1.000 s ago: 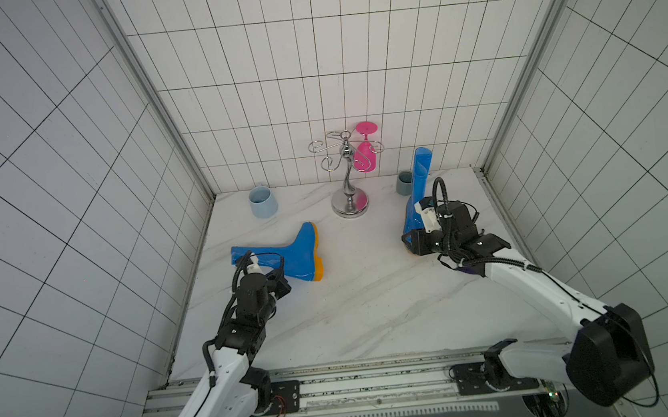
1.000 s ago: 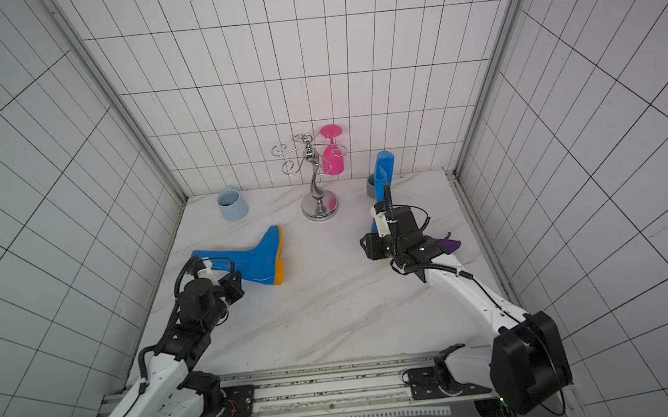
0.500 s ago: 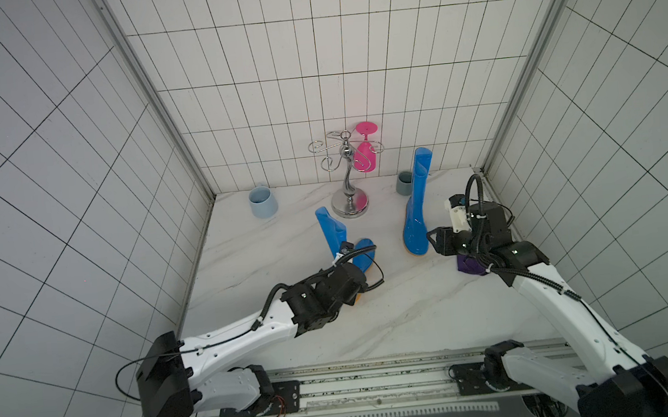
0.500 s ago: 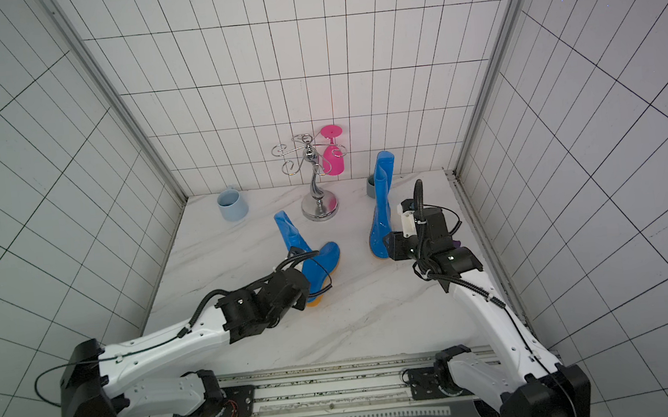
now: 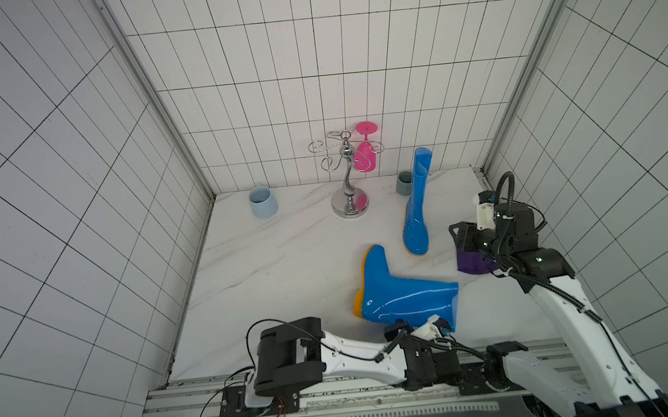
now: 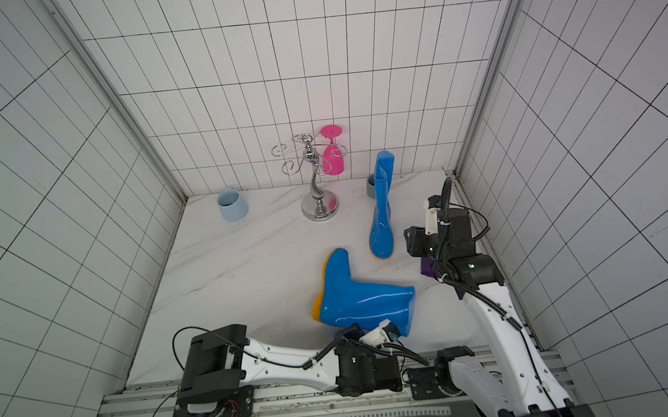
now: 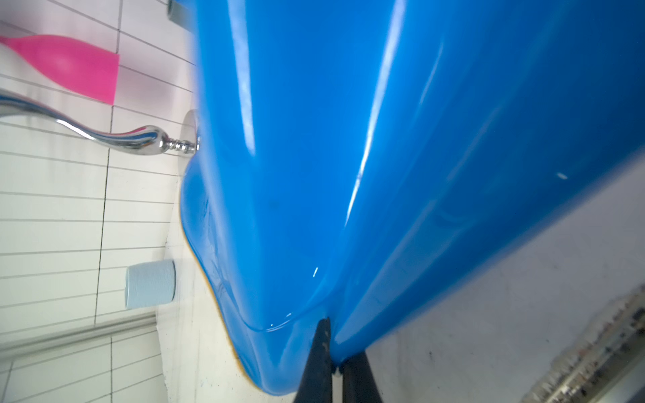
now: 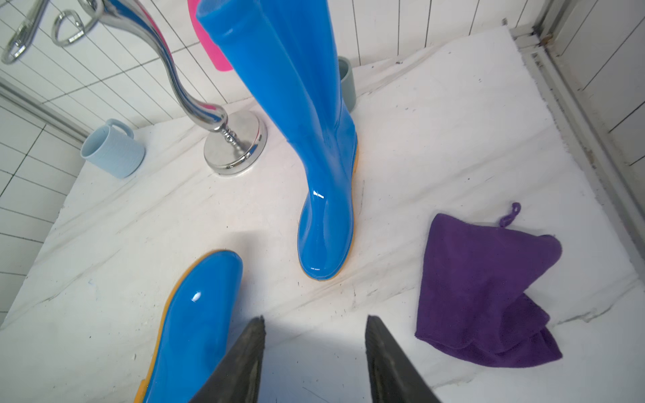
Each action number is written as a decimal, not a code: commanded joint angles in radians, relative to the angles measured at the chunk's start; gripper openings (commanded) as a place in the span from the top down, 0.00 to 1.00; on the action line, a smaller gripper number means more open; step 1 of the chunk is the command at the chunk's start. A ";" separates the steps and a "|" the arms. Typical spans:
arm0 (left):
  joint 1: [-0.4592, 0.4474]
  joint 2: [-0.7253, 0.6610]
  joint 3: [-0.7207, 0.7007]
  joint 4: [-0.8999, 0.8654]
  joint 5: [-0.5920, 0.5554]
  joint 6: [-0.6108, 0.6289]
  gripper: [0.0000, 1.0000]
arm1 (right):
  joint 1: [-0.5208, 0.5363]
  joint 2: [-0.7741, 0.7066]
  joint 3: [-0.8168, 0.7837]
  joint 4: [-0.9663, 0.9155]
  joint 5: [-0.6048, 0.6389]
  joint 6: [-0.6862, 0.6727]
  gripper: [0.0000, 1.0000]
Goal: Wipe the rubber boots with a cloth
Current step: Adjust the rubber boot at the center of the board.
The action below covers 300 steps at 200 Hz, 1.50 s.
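Blue rubber first: pinching the lying boot by a fold of its shaft with the left gripper, jaws squeezed together, turning it across the table. Hovering the right gripper half-spread and empty over bare table, between that boot's toe and the cloth. Spotting the cloth crumpled beside the standing boot, near the table's wall-side edge; leaving open marble around for reaching.
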 commanded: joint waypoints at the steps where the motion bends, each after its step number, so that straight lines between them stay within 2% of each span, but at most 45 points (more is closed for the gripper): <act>1: 0.037 -0.022 0.025 -0.019 0.033 0.073 1.00 | -0.018 -0.008 0.130 -0.014 0.009 0.001 0.51; 27: 0.096 -0.020 0.033 0.002 0.100 0.078 1.00 | -0.022 0.002 0.135 -0.013 -0.001 0.000 0.51; 64: 0.110 -0.019 0.031 0.010 0.095 0.081 1.00 | -0.028 0.016 0.129 -0.008 -0.023 -0.007 0.51; 90: 0.110 -0.107 -0.075 0.046 0.098 0.047 1.00 | -0.028 0.049 0.114 -0.005 -0.065 -0.011 0.51; 113: 0.119 -0.174 -0.204 0.045 0.069 -0.040 1.00 | -0.028 0.072 0.093 0.008 -0.103 -0.011 0.52; 130: 0.139 -0.218 -0.280 0.062 0.063 -0.106 0.94 | -0.028 0.076 0.084 0.021 -0.107 -0.011 0.52; 144: 0.161 -0.253 -0.301 0.082 0.060 -0.126 0.92 | -0.028 0.083 0.082 0.024 -0.111 -0.013 0.52; 184: 0.251 -0.249 -0.294 0.087 0.072 -0.137 0.92 | -0.028 0.087 0.064 0.039 -0.118 -0.016 0.52; 259: 0.308 -0.099 -0.133 0.052 0.066 -0.100 0.91 | -0.027 0.109 0.047 0.058 -0.117 -0.023 0.52; 288: 0.309 -0.098 -0.127 0.039 0.069 -0.093 0.83 | -0.028 0.104 0.044 0.058 -0.116 -0.023 0.52; 300: 0.310 -0.102 -0.133 0.028 0.069 -0.104 0.76 | -0.028 0.103 0.040 0.058 -0.116 -0.023 0.52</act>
